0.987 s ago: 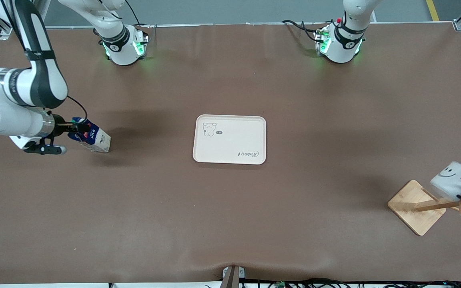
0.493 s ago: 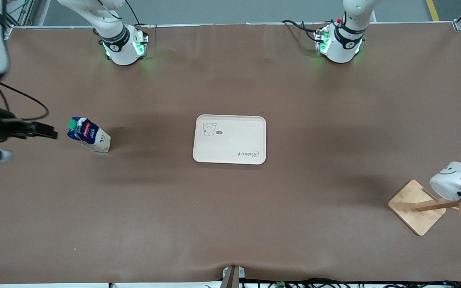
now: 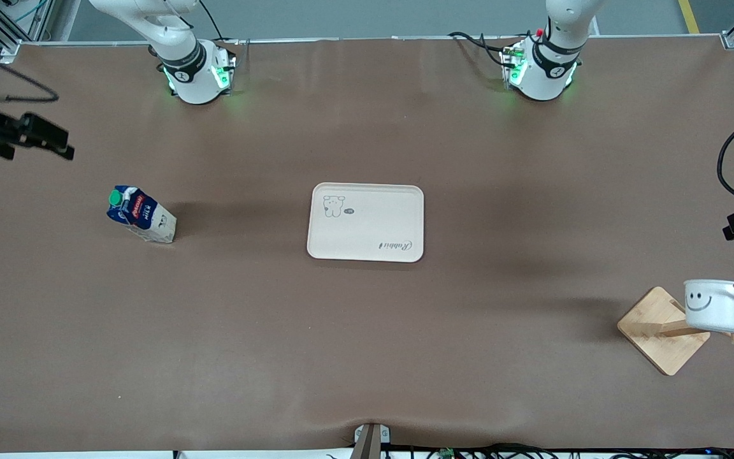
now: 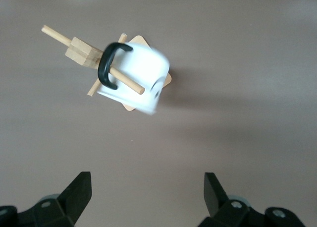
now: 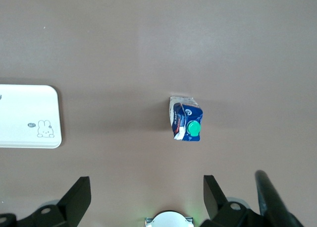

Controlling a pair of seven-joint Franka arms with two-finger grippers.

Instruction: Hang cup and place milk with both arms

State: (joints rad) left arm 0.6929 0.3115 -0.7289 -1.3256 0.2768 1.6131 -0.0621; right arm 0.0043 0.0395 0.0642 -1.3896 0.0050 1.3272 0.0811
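Note:
The milk (image 3: pixel 142 223) stands upright on the brown table toward the right arm's end, well apart from the tray; its green cap shows in the right wrist view (image 5: pixel 185 119). My right gripper (image 3: pixel 61 143) hangs open and empty in the air, off to the side of the carton. The white cup (image 3: pixel 716 305) hangs by its black handle (image 4: pixel 108 66) on a peg of the wooden rack (image 3: pixel 663 331) toward the left arm's end. High over that end of the table, my left gripper (image 4: pixel 147 193) is open and holds nothing, apart from the cup (image 4: pixel 136 78).
A white tray (image 3: pixel 366 222) with a rabbit print lies at the table's middle and shows in the right wrist view (image 5: pixel 29 116). Both arm bases (image 3: pixel 195 70) (image 3: pixel 542 67) glow green along the table edge farthest from the front camera.
The right gripper has drawn away from the milk and risen toward the table's end. The left gripper has let go of the cup and lifted off; the cup has swung down upright on its peg.

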